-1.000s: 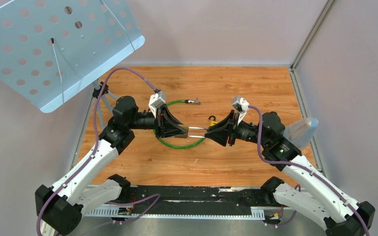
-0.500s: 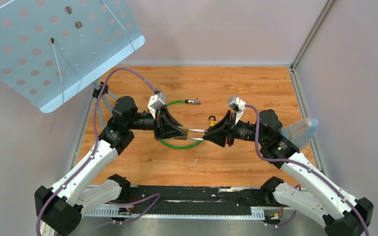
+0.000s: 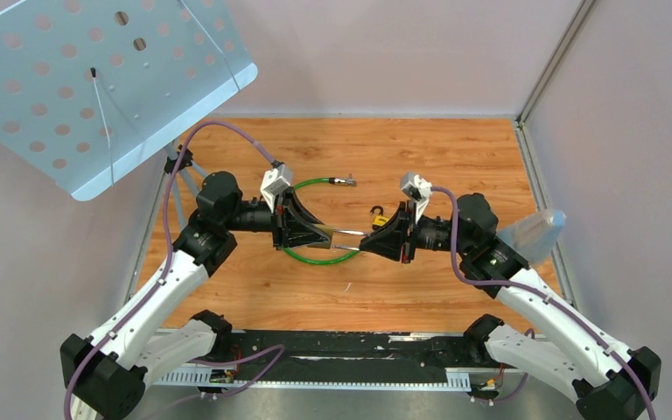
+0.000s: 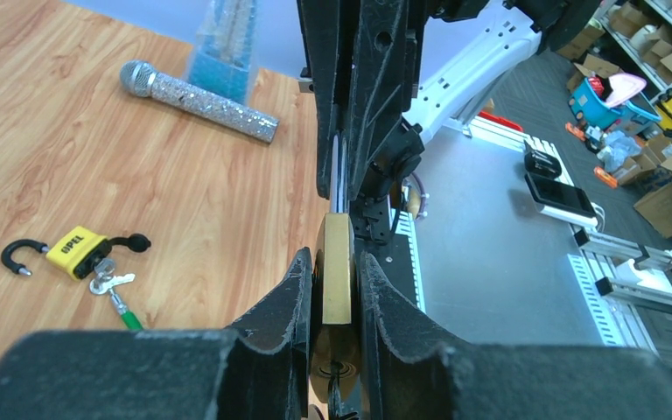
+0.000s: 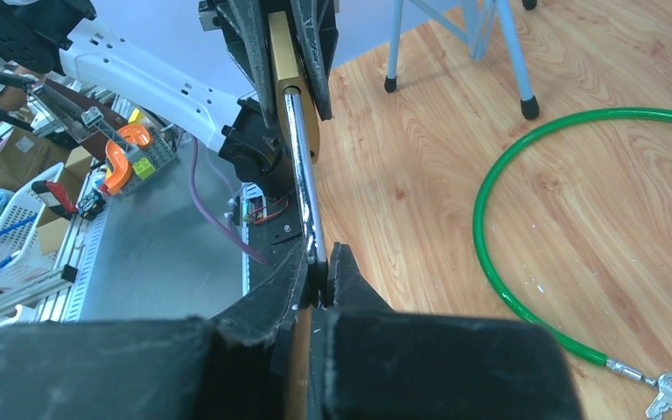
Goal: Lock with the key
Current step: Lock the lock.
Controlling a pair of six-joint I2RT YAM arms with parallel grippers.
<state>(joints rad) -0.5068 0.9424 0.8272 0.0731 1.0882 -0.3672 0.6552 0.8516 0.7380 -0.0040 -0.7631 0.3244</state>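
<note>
A brass padlock [image 4: 335, 273] hangs in the air between my two grippers over the wooden table [image 3: 455, 157]. My left gripper [image 4: 332, 258] is shut on its brass body, which also shows in the right wrist view [image 5: 290, 74]. My right gripper [image 5: 319, 254] is shut on the end of its silver shackle [image 5: 300, 171]. In the top view the left gripper [image 3: 325, 233] and right gripper [image 3: 366, 238] face each other tip to tip. Loose keys [image 5: 668, 400] lie at the end of a green cable [image 5: 525, 175]. I cannot tell whether a key sits in the brass padlock.
A small yellow padlock [image 4: 79, 251] with a key lies on the table behind the grippers. A glittery silver microphone [image 4: 197, 89] and a clear container [image 3: 534, 232] are at the right side. A perforated metal stand [image 3: 96, 79] overhangs the back left corner.
Both grippers have shifted slightly left with the padlock held between them. The right gripper has moved a little closer to the left one.
</note>
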